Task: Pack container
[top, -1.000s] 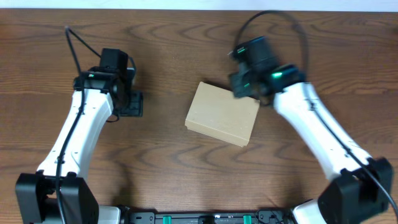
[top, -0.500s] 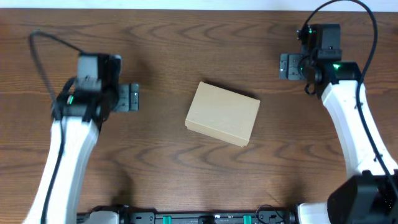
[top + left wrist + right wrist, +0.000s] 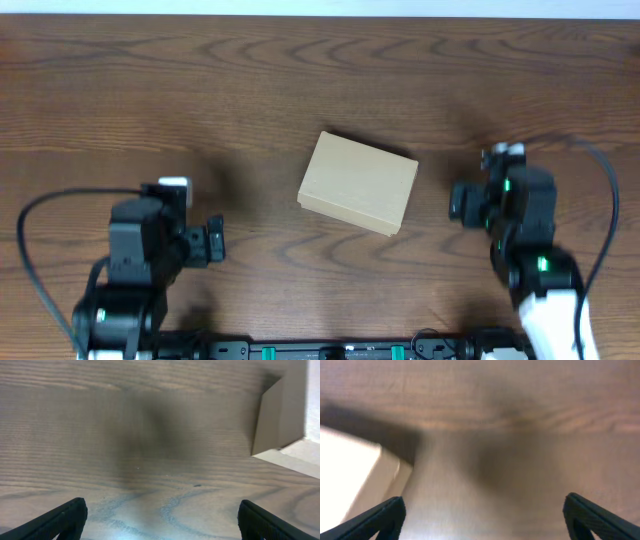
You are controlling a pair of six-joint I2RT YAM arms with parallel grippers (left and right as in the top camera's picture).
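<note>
The container (image 3: pixel 358 183), a plain tan cardboard box with its lid down, lies in the middle of the wooden table. A corner of it shows at the upper right of the left wrist view (image 3: pixel 282 415) and at the left edge of the right wrist view (image 3: pixel 355 475). My left gripper (image 3: pixel 214 242) hangs near the front left, well apart from the box, jaws wide open over bare wood (image 3: pixel 160 522). To the right of the box, my right gripper (image 3: pixel 460 203) is open too, with nothing between its fingers (image 3: pixel 482 520).
Brown wood-grain tabletop (image 3: pixel 320 80) stretches all round the box. The table's back edge runs along the top of the overhead view. A black rail (image 3: pixel 330 350) with green clips sits at the front edge between the two arm bases.
Both arms have pulled back from beside the box toward the front of the table, left arm to the front left, right arm to the front right. Both grippers opened wider. The box has not moved.
</note>
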